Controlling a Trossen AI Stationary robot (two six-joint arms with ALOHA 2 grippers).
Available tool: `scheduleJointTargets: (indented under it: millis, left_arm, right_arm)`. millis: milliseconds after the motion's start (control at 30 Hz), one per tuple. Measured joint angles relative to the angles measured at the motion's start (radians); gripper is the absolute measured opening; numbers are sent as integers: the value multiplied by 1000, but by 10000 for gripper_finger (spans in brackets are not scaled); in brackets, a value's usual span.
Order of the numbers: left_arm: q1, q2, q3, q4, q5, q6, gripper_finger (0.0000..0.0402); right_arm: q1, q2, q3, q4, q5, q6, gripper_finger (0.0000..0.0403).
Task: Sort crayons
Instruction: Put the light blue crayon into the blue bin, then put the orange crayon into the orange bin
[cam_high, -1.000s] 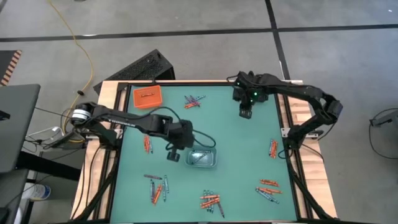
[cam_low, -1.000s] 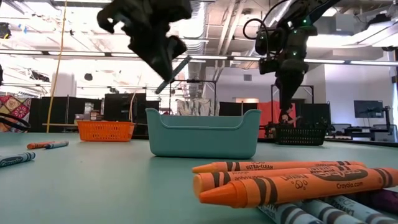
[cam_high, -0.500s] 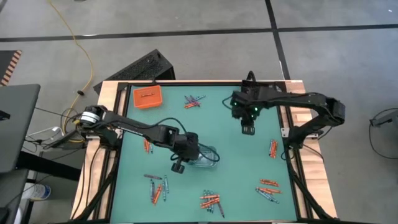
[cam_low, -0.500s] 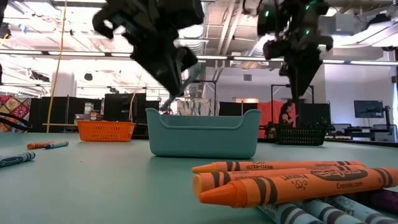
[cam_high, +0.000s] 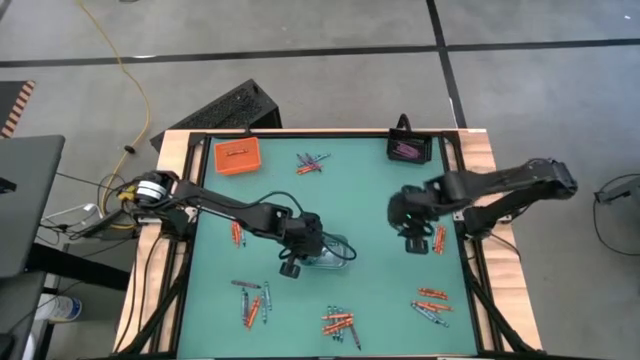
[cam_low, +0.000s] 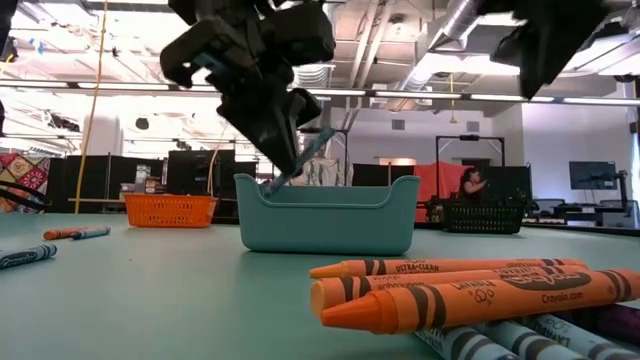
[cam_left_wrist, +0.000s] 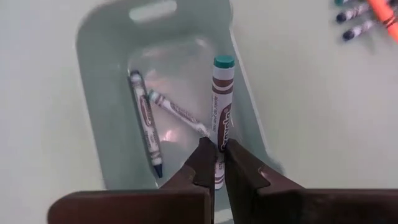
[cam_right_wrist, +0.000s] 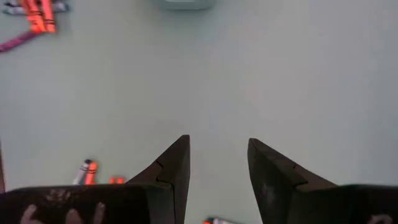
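Note:
My left gripper (cam_high: 293, 262) hangs over the clear-grey tray (cam_high: 338, 262) near the table's middle and is shut on a grey-blue crayon (cam_left_wrist: 222, 106). In the low view the crayon (cam_low: 308, 152) slants down to the tray's rim (cam_low: 325, 185). Two more grey-blue crayons (cam_left_wrist: 144, 118) lie on the tray's floor. My right gripper (cam_high: 415, 240) is open and empty above the table's right part, beside a few orange-red crayons (cam_high: 438, 238); its wrist view shows its spread fingers (cam_right_wrist: 217, 162) over bare mat. My left gripper pinches the crayon's paper-wrapped shaft (cam_left_wrist: 219, 144) between its two fingertips, nearer one end than the middle. The fingers come from above, slanting down. The crayon is lifted clear and tilted, its lower end (cam_low: 268, 183) at the tray's rim, over the inside of the tray.
An orange tray (cam_high: 236, 156) stands at the far left and a black tray (cam_high: 408, 149) with purple crayons at the far right. Loose crayon heaps lie at the far middle (cam_high: 312, 162), left (cam_high: 237, 232), near left (cam_high: 250, 300), near middle (cam_high: 338, 322) and near right (cam_high: 432, 300).
My left gripper has gone a little toward the near edge and down over the clear-grey tray with the crayon, whose lower end now reaches the rim. My right gripper has gone from beside the black tray toward the near edge and the right-hand crayons.

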Motion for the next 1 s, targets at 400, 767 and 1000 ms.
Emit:
scheduleJointTargets:
  millis: [400, 767, 1000]
  left_arm:
    - [0, 18, 0, 19, -20, 0, 95]
    - [-7, 17, 0, 18, -14, 9, 133]
    - [-56, 15, 0, 20, -16, 19, 133]
  right_arm:
    - [383, -12, 0, 1, 189, 375, 152]
    - [596, 129, 0, 152, 226, 523, 152]
    - [650, 252, 0, 442, 273, 375, 152]
